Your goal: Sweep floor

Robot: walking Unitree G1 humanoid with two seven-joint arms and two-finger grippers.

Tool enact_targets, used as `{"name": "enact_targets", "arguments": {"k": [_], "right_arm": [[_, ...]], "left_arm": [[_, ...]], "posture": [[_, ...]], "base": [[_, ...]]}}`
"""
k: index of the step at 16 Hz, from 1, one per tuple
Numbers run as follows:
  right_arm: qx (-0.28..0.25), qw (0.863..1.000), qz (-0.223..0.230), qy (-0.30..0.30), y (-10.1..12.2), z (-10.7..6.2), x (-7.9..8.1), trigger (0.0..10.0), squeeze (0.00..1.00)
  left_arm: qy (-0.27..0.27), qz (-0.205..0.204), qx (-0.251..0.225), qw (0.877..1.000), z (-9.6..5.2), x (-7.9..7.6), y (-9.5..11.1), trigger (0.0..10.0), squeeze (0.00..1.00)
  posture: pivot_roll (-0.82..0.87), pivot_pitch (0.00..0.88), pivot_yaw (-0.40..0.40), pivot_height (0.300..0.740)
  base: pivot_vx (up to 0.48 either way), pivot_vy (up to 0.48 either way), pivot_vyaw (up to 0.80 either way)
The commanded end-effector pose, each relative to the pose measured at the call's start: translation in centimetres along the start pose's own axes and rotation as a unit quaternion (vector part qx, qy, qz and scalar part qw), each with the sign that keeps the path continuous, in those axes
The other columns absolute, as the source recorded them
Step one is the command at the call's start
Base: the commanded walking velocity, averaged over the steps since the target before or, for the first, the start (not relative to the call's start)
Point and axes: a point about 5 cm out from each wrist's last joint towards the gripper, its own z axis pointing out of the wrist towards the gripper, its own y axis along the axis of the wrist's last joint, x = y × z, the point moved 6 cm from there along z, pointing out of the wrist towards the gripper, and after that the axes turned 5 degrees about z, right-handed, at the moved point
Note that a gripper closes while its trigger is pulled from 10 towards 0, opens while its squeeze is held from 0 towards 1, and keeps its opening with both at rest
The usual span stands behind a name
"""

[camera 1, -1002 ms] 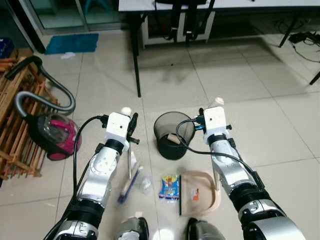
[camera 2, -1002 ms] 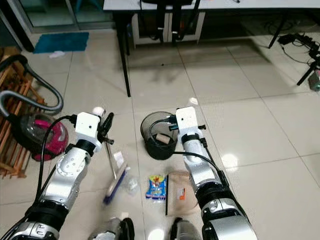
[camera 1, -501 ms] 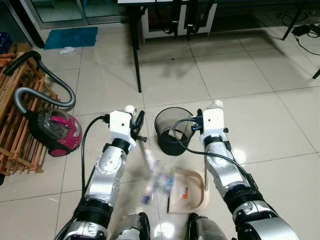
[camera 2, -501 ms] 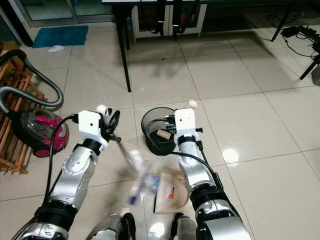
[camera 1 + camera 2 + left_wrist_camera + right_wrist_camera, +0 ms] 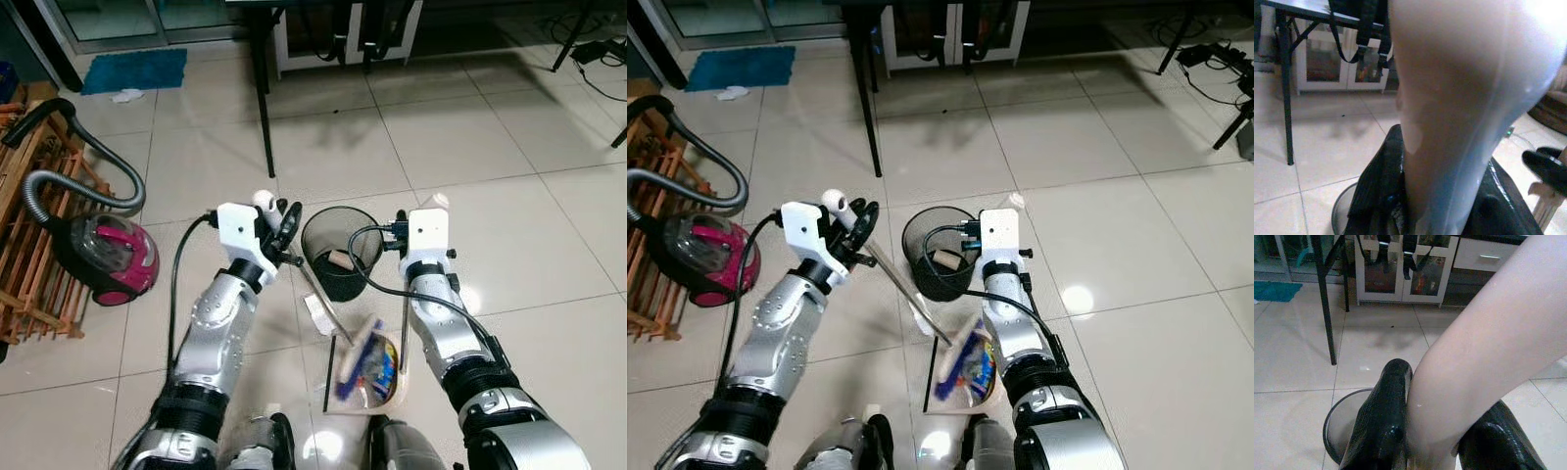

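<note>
I had the left hand raised just left of the black mesh bin, clenched on the pale handle of the small broom. The handle slanted down to the right, and its blue bristles sat in the beige dustpan on the tiled floor between my arms. In the left wrist view the black fingers pressed against both sides of that pale handle, with the bin's rim showing beyond them.

My right hand was closed on the dustpan's upright handle, just right of the bin; its wrist view showed a black finger on each side of the pale grip. The blue and yellow snack wrapper lay inside the dustpan beside the bristles. Something light brown rested at the bottom of the bin.

Well off to the left stood a pink vacuum cleaner with its grey hose curling over a wooden rack. A dark-legged surface and a blue mat lay at the far side of the room.
</note>
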Motion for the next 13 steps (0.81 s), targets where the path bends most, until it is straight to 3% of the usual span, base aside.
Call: {"name": "enact_targets", "arguments": {"k": [1,3,4,8,11,13], "right_arm": [[0.000,1.000,0.001,-0.009,0.1,0.2,-0.7,10.0,0.00],[-0.003,1.000,0.017,-0.018,0.4,0.4,-1.6,10.0,0.00],[-0.003,1.000,0.022,-0.020,0.4,0.4,-1.9,10.0,0.00],[-0.017,0.997,0.068,-0.029,1.5,0.8,-4.0,10.0,0.00],[-0.037,0.993,0.107,-0.017,3.3,1.0,-5.3,10.0,0.00],[-0.042,0.992,0.117,-0.005,4.4,0.9,-5.8,10.0,0.00]], "left_arm": [[-0.010,0.037,-0.028,0.999,0.4,0.5,2.0,10.0,0.00],[-0.011,0.075,-0.044,0.996,0.0,2.2,3.8,10.0,0.00],[-0.012,0.084,-0.046,0.995,-0.1,2.5,4.2,10.0,0.00],[0.015,0.145,-0.050,0.988,-1.5,6.1,6.1,10.0,0.00],[0.073,0.189,-0.018,0.979,-2.9,9.2,5.4,10.0,0.00],[0.092,0.200,-0.003,0.975,-3.5,9.9,4.8,10.0,0.00]], "posture": [[-0.03,0.211,0.045,0.740],[-0.02,0.192,0.045,0.740],[-0.02,0.183,0.045,0.740],[-0.01,0.138,0.045,0.740],[-0.02,0.101,0.054,0.740],[-0.03,0.090,0.057,0.740]], "base": [[0.000,0.000,0.00],[0.000,0.000,0.00],[0.000,0.000,0.00],[0.000,0.000,0.00],[0.000,0.000,0.00],[0.000,0.000,0.00]]}}
